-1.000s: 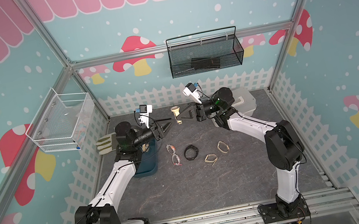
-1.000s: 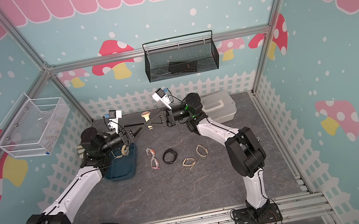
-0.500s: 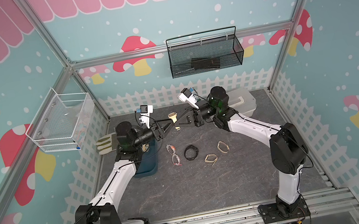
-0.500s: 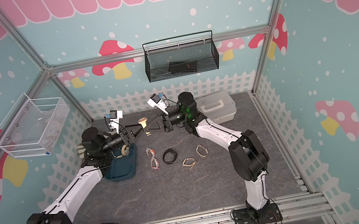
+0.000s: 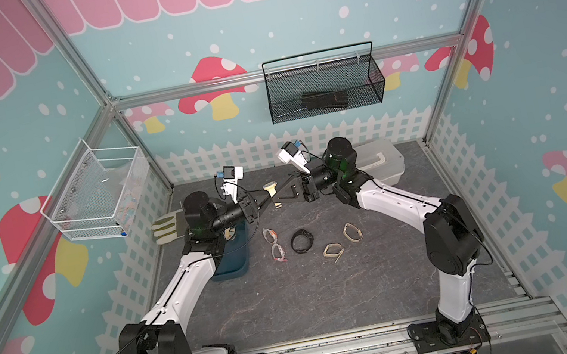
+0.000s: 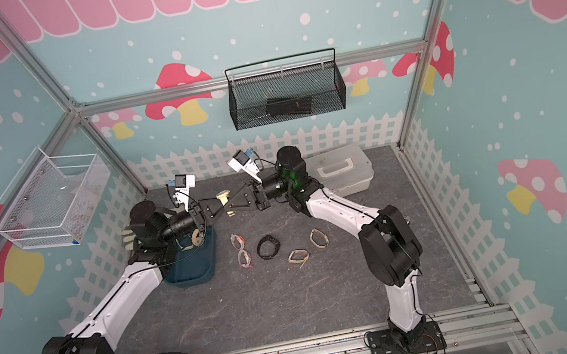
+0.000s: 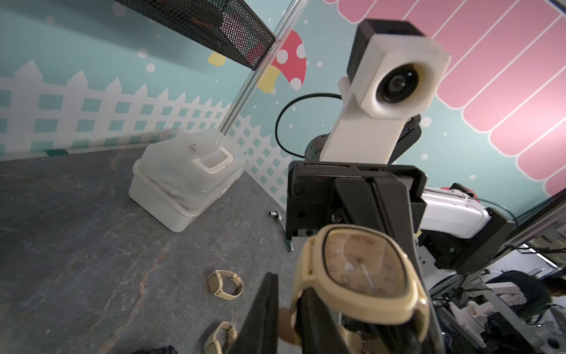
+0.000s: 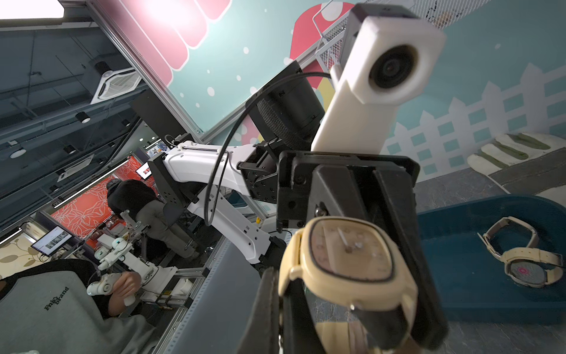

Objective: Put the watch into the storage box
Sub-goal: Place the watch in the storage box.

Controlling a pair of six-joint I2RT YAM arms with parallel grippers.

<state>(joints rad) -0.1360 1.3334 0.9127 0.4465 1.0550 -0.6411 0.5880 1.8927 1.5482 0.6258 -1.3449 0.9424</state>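
Cream-coloured watch (image 5: 270, 187) up in the air over the back half of the table (image 5: 296, 301), dial facing up, caught between the two arms; large in the left wrist view (image 7: 358, 269) and the right wrist view (image 8: 349, 260), rounded-square face tilted. Pinched by the right gripper (image 5: 280, 198), jaws clamped tight on the strap under the dial. Gripped as well by the left gripper (image 5: 264, 198) from the opposite side, fingers (image 7: 265, 306) drawn in on the band, a slip of strap between them. Not in the storage box (image 5: 239, 260): dark teal bin down on the table, just beside and below the held piece, partly under the left arm. Inside the bin, a second cream watch (image 8: 526, 269) lying on the floor. Loose on the grey stone-patterned surface between the arms: clear plastic pieces (image 5: 279, 251) with orange spots, a black band (image 5: 302, 241), a third cream watch (image 5: 332, 251) and a fourth cream watch (image 5: 353, 232) near it. Behind the right arm, white lidded case (image 5: 382, 164) with a handle, close to the back fence. Pale glove (image 5: 167, 228) by the left wall, behind the left arm. Higher up, black mesh basket (image 5: 323, 88) on the back wall, white wire basket (image 5: 100, 194) on the left wall.
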